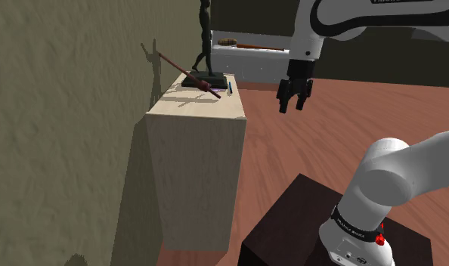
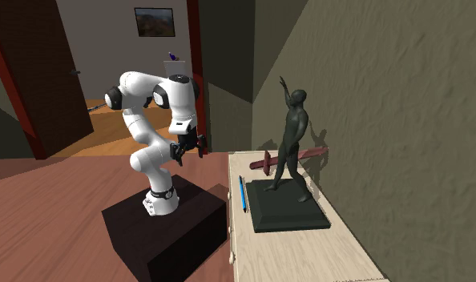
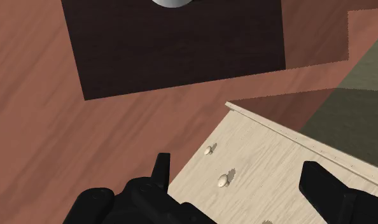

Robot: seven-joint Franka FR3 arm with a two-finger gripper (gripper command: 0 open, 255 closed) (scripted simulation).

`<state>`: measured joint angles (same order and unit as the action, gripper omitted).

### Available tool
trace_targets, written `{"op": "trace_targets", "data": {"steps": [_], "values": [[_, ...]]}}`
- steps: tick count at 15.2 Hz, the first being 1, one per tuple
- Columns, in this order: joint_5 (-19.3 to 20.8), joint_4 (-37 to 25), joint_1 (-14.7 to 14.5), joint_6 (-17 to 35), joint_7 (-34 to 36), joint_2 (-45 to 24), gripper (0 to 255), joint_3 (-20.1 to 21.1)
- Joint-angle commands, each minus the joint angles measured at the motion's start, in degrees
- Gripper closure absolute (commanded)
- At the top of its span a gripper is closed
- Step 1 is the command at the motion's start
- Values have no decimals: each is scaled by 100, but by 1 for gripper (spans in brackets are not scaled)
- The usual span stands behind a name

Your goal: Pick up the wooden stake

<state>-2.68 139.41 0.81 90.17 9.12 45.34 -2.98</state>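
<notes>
The stake (image 1: pixel 187 74) leans up from the cabinet (image 1: pixel 200 151) top, beside the statue's (image 1: pixel 204 45) dark base. Its long axis is tilted: the low end rests near the blue pen (image 1: pixel 230 88), and the high end points at the wall, toward the shoulder view's upper left. The gripper (image 1: pixel 293 102) hangs above the floor beside the cabinet, well apart from the stake, with its fingers spread and grasping nothing.

shoulder: is looking down from beside stand (image 1: pixel 291 219) toward dresser (image 1: pixel 193 174) | second exterior: is facing arm (image 2: pixel 144 86) across dresser top | wrist: is looking down, close, on dresser edge and stand
</notes>
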Motion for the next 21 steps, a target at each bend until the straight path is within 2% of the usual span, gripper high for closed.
{"op": "trace_targets", "data": {"steps": [1,11,16,21], "values": [[0,0,0,0,0,0,0,0],[-110,-1863,-129,360,990,-2070,0,725],[49,-3067,-165,282,1503,-3150,0,1017],[341,-4528,-253,-2,2020,-4317,0,1258]]}}
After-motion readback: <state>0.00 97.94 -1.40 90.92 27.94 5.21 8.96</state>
